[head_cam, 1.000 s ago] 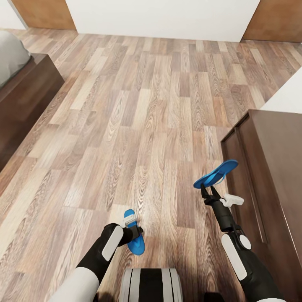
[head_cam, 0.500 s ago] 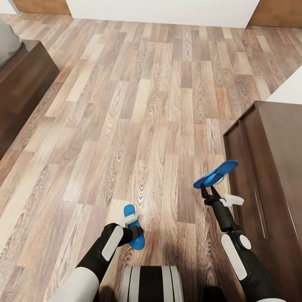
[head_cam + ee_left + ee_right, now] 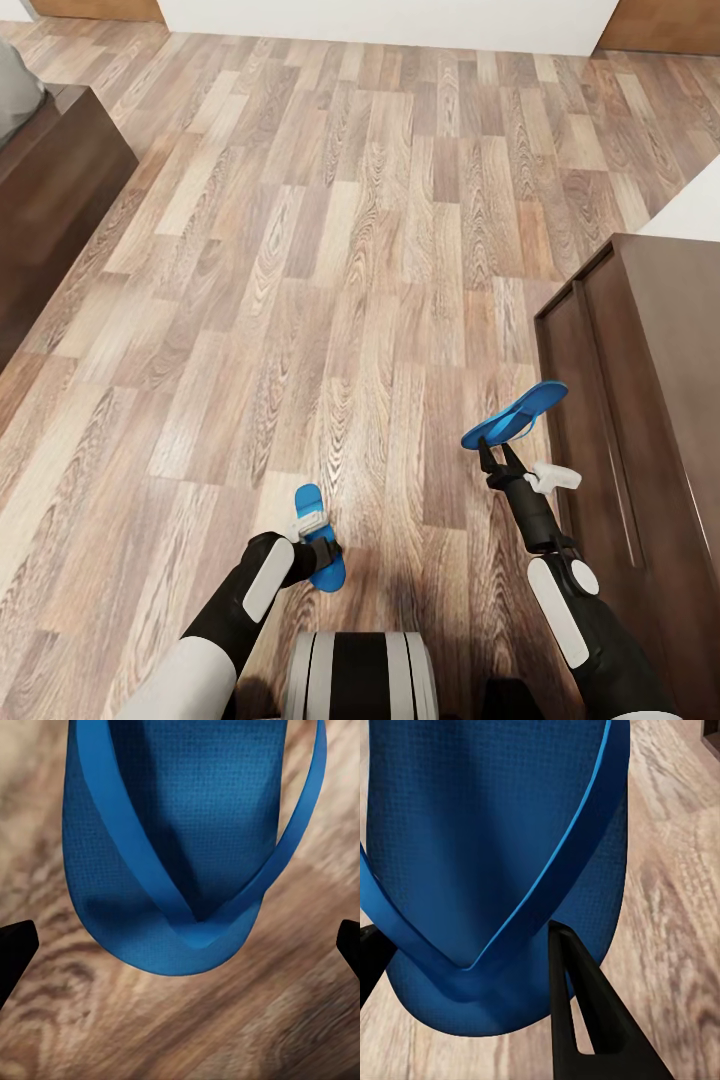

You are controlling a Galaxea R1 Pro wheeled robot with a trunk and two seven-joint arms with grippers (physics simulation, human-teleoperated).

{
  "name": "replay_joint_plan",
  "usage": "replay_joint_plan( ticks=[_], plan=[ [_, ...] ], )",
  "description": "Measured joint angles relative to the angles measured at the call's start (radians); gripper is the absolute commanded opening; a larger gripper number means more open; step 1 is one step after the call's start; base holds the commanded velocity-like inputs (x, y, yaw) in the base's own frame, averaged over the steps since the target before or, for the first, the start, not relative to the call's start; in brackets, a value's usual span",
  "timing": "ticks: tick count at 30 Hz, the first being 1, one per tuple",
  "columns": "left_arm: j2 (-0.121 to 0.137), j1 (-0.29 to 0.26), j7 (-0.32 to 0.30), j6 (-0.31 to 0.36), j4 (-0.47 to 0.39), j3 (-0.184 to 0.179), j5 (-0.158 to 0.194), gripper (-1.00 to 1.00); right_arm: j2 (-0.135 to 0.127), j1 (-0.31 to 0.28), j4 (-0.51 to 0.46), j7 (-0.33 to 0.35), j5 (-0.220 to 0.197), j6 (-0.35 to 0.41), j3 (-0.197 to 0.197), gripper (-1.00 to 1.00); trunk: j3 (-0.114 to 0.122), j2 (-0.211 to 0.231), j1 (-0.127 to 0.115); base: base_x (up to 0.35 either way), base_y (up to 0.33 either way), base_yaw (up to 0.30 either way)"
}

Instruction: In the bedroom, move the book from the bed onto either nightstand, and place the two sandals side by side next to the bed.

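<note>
- Head view: only the right arm carries one of the two sandals off the floor (image 3: 380,250), the left sandal (image 3: 322,560) lying on the floor near by the robot's base, the right sandal (image 3: 515,412) held higher beside a dark brown cabinet (image 3: 650,420) at the right.
- Left gripper (image 3: 318,545): its jaws look pressed onto the sandal in the head view; in the left wrist view the dark finger tips stand wide at either side of the sole, so I judge it not held.
- Right gripper (image 3: 497,450): jaws pinching the toe end of its sandal, one black finger (image 3: 585,1020) crossing over the sole.
- Progress: only the right sandal is picked up and not yet set down; the bed (image 3: 50,190) lies well apart at the far left (only its brown frame corner and a sliver of mattress are visible). Placing them side by side is left; whether the book step is done, I cannot tell.
- Looks: bright blue, thin, finely dotted soles with slim blue Y-straps.
</note>
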Motion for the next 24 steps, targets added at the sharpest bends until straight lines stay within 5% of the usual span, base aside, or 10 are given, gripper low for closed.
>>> replay_joint_plan(
  ticks=[24],
  plan=[
    [0.000, 0.000, -0.001, -0.002, 0.000, 0.000, 0.001, 1.00, 0.000, 0.000, 0.000, 0.000, 0.000, 0.000, 0.000, -1.00, 0.000, 0.000, 0.000, 0.057, -0.013, 0.000]
  ],
)
